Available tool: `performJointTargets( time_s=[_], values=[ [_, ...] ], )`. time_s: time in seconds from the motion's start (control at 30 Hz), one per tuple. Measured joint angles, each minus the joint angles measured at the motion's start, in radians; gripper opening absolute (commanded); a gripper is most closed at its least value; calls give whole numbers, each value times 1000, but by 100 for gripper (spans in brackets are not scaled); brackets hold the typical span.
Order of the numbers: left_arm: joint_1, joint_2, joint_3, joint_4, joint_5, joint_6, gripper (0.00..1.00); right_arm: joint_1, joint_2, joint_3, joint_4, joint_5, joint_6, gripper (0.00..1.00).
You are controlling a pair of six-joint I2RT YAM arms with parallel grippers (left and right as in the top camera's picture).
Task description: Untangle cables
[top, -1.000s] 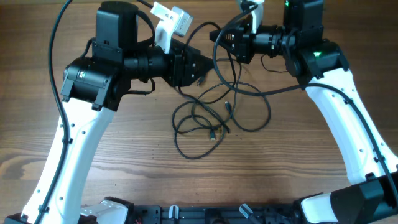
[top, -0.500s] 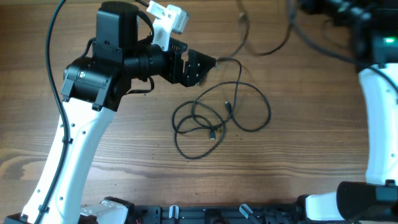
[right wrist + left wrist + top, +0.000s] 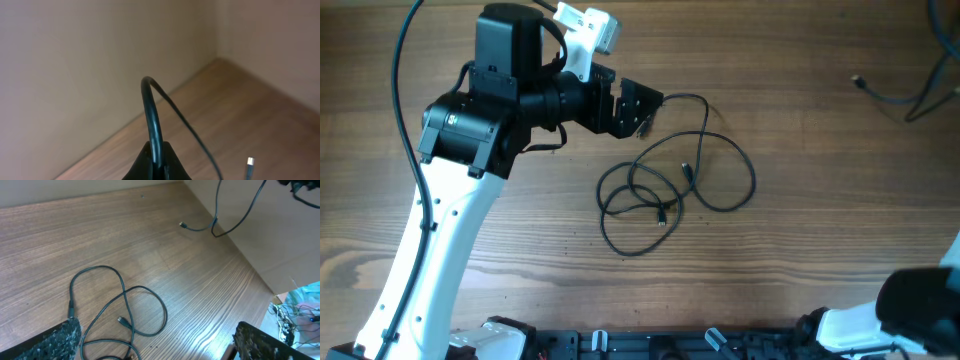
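- The step in hand, as I judged it, was taking one cable away from the other. To do it well, my left claw (image 3: 632, 108) had to hold clear of the loops below it, so that nothing was dragged along.
- My left claw stood wide and held nothing, with its two fingers (image 3: 62, 340) at the lower corners of its own wrist view.
- For my right claw (image 3: 156, 161), I judged that a firm pinch was called for. The lifted cable (image 3: 151, 107) should be laid flat and well apart from the rest, with its slack not swinging back over them.
- The looped cable (image 3: 670, 185) lay on the counter (image 3: 800, 250) just beside and in front of my left claw, in a few overlapping loops.
- One strand ran up close to the fingers, but I could not tell whether it touched them.
- The loops crossed one another, so I judged they would need sorting next. I could not tell whether they were one cord or more.
- The lifted cable was nipped between the tips of my shut right claw and arched up from them, with its free plug (image 3: 249, 162) hanging off to the side.
- From above, only its dangling end showed at the far right edge of the counter, well apart from the loops. The right claw itself was out of that view.
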Motion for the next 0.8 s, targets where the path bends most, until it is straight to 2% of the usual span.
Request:
performJointTargets(
  time_s=[0.2, 0.33, 0.57, 0.67, 0.8],
  values=[
    [0, 0, 0, 0, -1, 0, 100, -74, 207, 0, 94, 313, 34, 4],
    [0, 0, 0, 0, -1, 0, 100, -97, 333, 0, 82, 462, 59, 4],
    [0, 0, 0, 0, -1, 0, 100, -97, 457, 0, 20, 493, 132, 4],
    [0, 0, 0, 0, -1, 0, 100, -103, 477, 0, -55, 497, 164, 4],
    [0, 0, 0, 0, -1, 0, 100, -142, 494, -1, -189, 497, 277, 4]
  ],
)
